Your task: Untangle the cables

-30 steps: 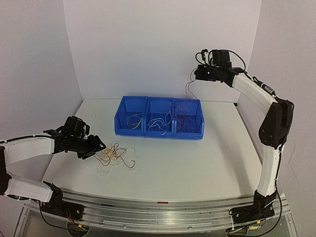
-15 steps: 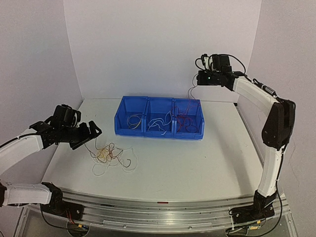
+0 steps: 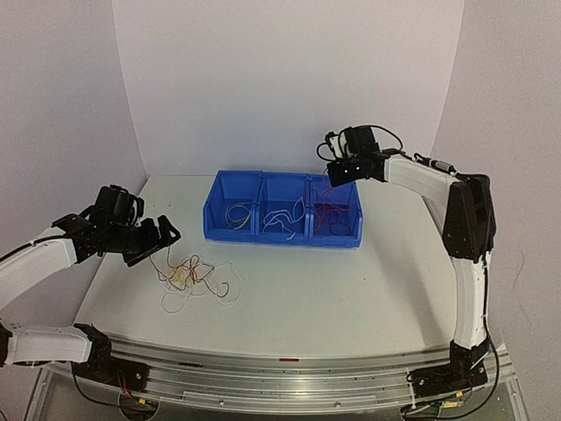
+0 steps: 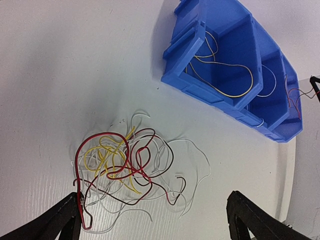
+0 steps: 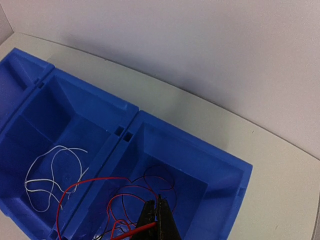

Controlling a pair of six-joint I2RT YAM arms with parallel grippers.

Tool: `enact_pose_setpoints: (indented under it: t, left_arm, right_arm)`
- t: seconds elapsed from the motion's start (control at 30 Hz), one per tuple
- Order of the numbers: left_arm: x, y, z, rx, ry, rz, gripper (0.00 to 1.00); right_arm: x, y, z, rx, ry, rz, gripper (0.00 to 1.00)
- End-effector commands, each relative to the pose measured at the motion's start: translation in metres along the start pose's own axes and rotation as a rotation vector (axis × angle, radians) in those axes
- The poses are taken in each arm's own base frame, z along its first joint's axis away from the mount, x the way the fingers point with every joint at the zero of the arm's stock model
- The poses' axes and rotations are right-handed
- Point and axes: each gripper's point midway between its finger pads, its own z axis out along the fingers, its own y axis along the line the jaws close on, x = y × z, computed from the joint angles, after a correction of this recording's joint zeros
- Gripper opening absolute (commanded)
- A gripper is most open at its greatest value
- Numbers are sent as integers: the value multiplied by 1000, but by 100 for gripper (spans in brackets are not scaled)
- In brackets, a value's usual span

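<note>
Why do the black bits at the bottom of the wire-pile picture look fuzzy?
Left wrist view: they are the left pincer's fingers, too close to the lens, so blurry; the cables on the table look sharp. Right wrist view: the right pincer, pinching a red cable, blurs likewise.

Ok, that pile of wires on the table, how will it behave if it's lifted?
Probably floppy: the wires lie in loose curls, so a lifted strand would likely droop. Red, yellow and white loops cross each other, so pulling one would probably drag others along. They look thin, so probably light.
</note>
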Motion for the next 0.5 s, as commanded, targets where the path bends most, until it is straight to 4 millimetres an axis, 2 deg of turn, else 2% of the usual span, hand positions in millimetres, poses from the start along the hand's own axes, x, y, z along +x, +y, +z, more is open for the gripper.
enact_pose_setpoints:
  t: [0.0,0.1,0.23,0.47]
  left_arm:
    - [-2,-4,-3,8,1,-5,100]
    - [1,-2,-2,12,7,-13,100]
    - [6,0,1,13,20,-21,100]
    - [9,1,1,11,27,-26,100]
  right_arm:
    - [33,2,18,56,85,-21,0]
    - [48,-5,23,106,128,19,0]
    - [66,5,31,73,175,67,1]
    - [79,13,34,65,239,55,19]
